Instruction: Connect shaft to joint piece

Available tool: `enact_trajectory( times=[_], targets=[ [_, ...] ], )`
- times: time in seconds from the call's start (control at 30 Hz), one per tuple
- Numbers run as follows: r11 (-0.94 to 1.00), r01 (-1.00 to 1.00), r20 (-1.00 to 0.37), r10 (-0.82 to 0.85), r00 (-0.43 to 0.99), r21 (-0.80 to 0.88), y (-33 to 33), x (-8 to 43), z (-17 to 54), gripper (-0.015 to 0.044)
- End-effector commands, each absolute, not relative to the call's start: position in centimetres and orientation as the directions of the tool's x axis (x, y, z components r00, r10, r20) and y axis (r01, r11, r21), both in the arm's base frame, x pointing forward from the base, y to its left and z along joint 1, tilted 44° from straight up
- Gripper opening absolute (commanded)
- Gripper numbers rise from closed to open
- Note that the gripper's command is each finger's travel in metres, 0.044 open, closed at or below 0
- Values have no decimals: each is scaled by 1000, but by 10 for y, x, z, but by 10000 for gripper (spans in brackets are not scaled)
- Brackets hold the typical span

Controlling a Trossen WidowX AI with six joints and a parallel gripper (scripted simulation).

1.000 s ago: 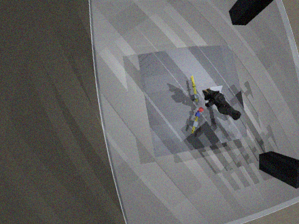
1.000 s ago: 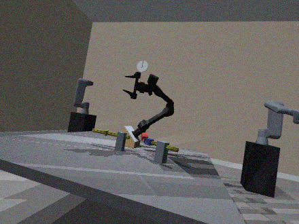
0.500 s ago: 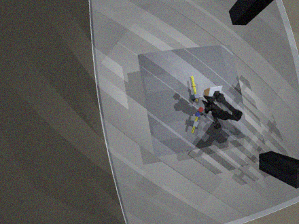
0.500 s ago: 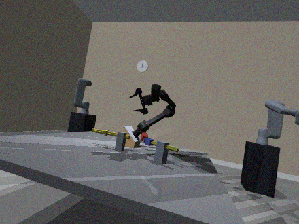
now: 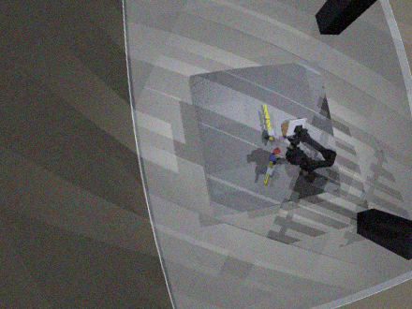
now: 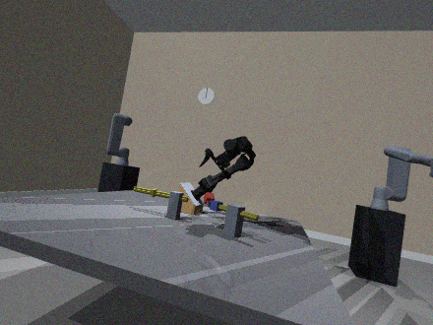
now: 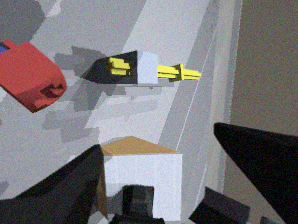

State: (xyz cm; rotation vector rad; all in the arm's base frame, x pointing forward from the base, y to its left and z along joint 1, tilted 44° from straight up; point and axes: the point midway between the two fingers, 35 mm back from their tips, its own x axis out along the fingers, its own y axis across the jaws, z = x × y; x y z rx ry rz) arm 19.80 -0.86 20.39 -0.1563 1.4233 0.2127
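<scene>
The red joint piece (image 5: 276, 151) (image 6: 209, 196) (image 7: 30, 75) sits on a blue hinge part (image 5: 272, 157) (image 6: 216, 205) at the end of the fixed yellow shaft (image 5: 267, 177) (image 6: 249, 215), which is held in a grey block (image 6: 233, 221). The second yellow shaft (image 5: 266, 117) (image 6: 153, 192) (image 7: 177, 72) runs through its own grey block (image 5: 270, 134) (image 6: 173, 205) (image 7: 146, 67). Its near end stands apart from the joint piece. My gripper (image 6: 208, 158) (image 7: 158, 138) is open and empty. It hangs above the joint area, touching nothing.
The arm's white and orange base box (image 5: 293, 125) (image 6: 189, 201) (image 7: 142, 167) stands right beside the shafts. Black pedestals (image 5: 384, 229) (image 6: 376, 243) (image 6: 118, 177) with grey arms stand at the platform's edges. The raised grey platform (image 5: 225, 108) carries the blocks.
</scene>
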Motion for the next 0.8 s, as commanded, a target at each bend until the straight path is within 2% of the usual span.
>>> enact_trajectory(
  times=[0.0,0.2,0.77],
  targets=[
    [976,-210,-995,81,62,66,3,176,205,440],
    [971,-225,-994,92,53,78,4,176,203,440],
    [751,-513,-906,396,-152,415,28,181,157,440]
  ],
)
